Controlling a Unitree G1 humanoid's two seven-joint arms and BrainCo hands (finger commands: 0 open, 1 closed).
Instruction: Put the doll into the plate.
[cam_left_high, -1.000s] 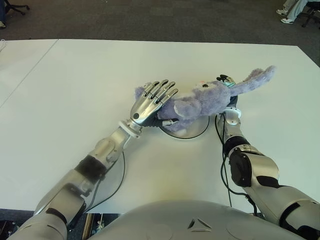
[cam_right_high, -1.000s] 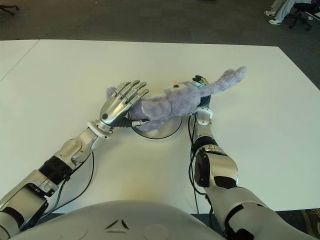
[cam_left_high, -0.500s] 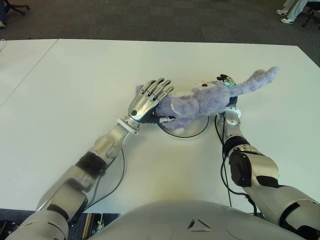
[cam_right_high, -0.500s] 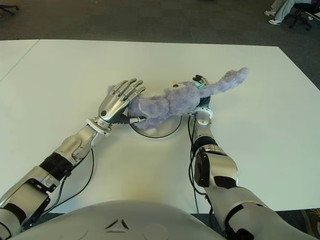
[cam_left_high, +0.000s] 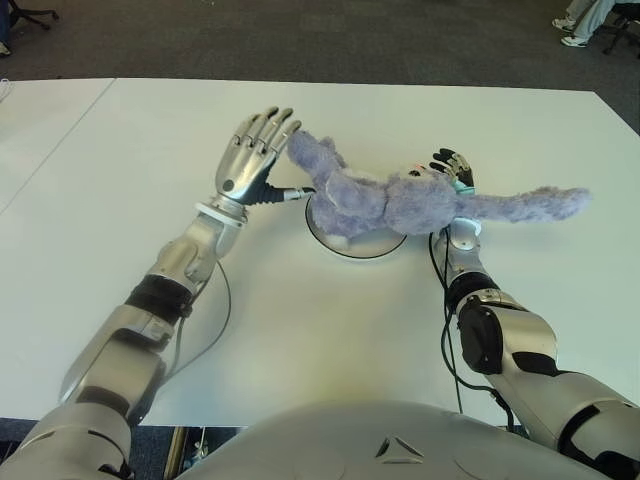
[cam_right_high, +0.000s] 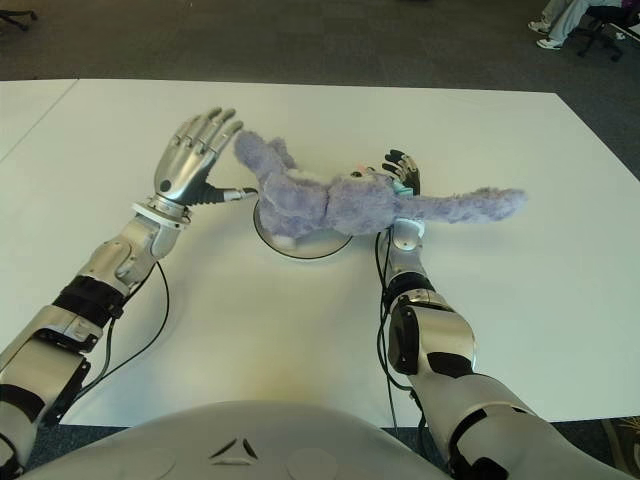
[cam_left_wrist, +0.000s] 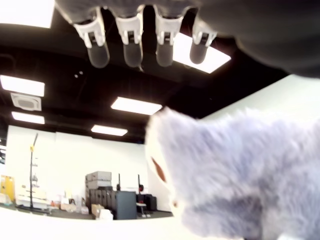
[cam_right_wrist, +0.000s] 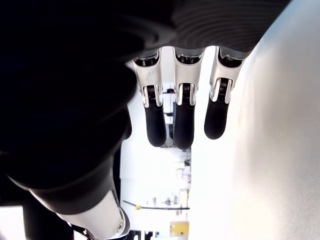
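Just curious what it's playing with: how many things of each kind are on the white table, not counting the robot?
Purple plush doll: 1
White plate: 1
Total: 2

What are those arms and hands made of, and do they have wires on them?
Both arms are silver-grey shells with black joint sections. The left hand has shiny metallic jointed fingers and a white wrist ring. The right hand shows black fingertips and a white wrist cuff. A thin black cable loops beside each forearm.
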